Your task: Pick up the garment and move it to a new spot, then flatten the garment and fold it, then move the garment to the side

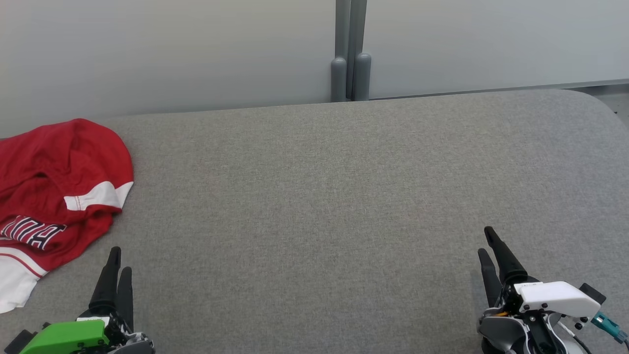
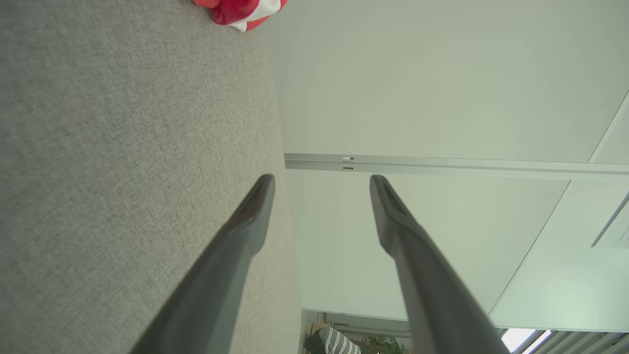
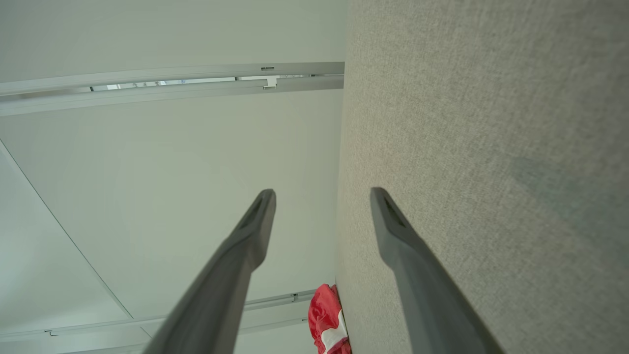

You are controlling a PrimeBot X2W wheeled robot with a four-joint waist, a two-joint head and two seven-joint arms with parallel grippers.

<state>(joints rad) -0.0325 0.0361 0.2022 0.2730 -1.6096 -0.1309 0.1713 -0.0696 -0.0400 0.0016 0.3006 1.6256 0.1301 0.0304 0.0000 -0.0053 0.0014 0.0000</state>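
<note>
Well, head view: red shirt (image 1: 54, 182) lies crumpled at the frame's left edge on the gray table (image 1: 314, 196), long axis running top-to-bottom, wall (image 1: 172, 49) behind. Left wrist view: left gripper (image 2: 322, 178) spread. Right wrist view: right gripper (image 3: 322, 191) likewise.

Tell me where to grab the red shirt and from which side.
Take the shirt at its bunched edge by the white band, coming with the left gripper from the right, over the table. The cloth humps up there, giving a fold to pinch, and that gripper is nearest.
</note>
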